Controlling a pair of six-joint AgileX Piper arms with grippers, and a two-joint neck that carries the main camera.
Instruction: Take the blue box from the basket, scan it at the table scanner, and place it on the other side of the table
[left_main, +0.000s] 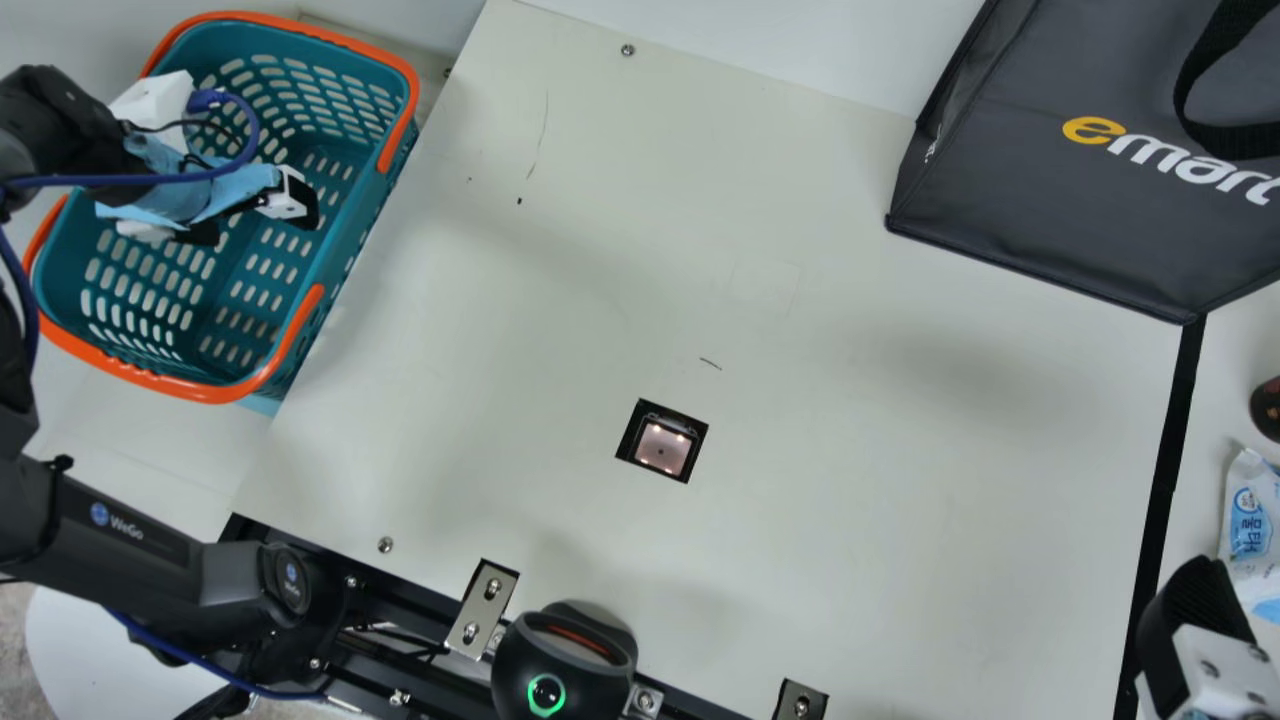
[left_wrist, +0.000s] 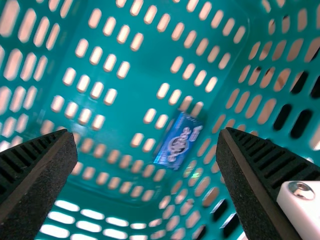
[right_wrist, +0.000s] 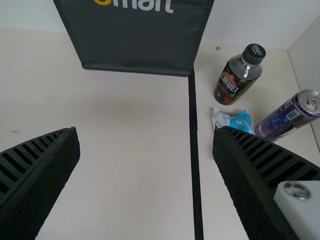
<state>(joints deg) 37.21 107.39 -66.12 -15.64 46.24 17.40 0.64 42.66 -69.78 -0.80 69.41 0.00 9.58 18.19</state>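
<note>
The cream table (left_main: 850, 480) carries a dark bag (left_main: 1030, 210), soft packet (right_wrist: 236, 120), bottle (right_wrist: 236, 80) and can (right_wrist: 286, 118).

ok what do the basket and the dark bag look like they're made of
The basket looks like moulded plastic with a slight sheen: teal walls with regular slots and an orange rim. The bag looks like coated fabric, fairly matt, given its soft creases and bound edges, though the exact material isn't certain.

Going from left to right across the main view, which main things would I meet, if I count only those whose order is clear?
Basket → table scanner → dark bag.
</note>
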